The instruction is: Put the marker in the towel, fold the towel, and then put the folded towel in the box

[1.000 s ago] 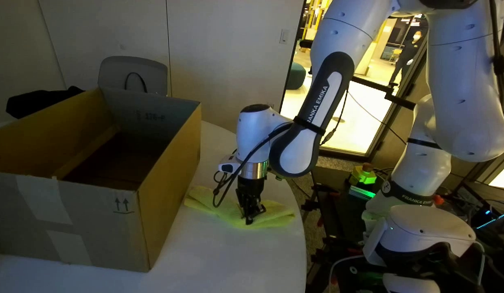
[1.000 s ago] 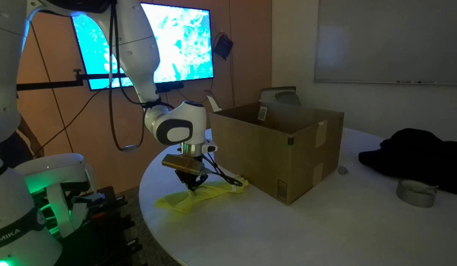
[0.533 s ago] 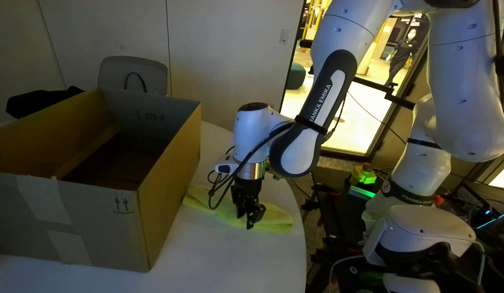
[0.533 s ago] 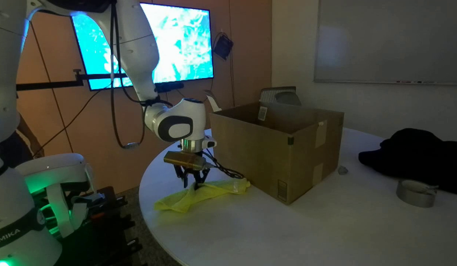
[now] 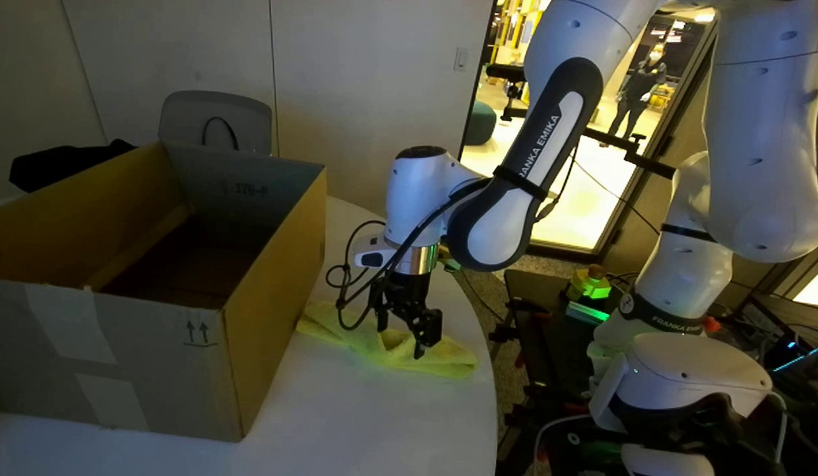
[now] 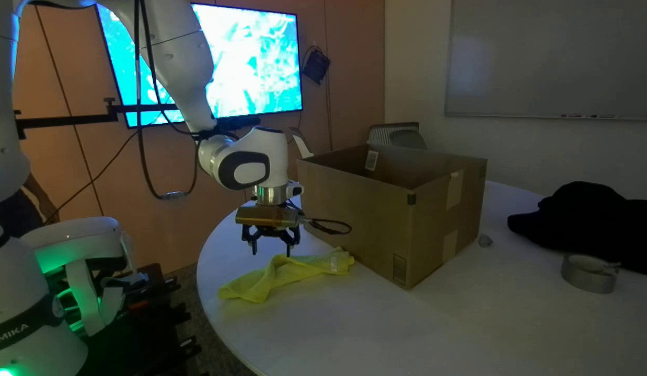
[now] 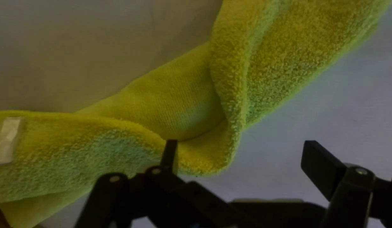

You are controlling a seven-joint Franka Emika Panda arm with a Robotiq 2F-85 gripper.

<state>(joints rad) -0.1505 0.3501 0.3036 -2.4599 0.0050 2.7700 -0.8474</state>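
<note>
The yellow-green towel lies on the table in a long, loosely folded strip, running toward the box. From the wrist view, the towel shows a raised curl near its middle and a white tag at one end. My gripper hovers just above it, open, with nothing held. In the wrist view one fingertip of the gripper overlaps the towel's edge and the opposite one is over bare table. Beside the towel stands the big cardboard box, open at the top. The marker is hidden or out of view.
On the white table are a grey tape roll, a black cloth heap and a small grey lump. The table's rounded edge runs close to the towel. A grey chair stands behind the box.
The gripper was shut at the towel a second ago; it has opened, let go and risen clear. The towel stays on the table, its folds slightly shifted.
</note>
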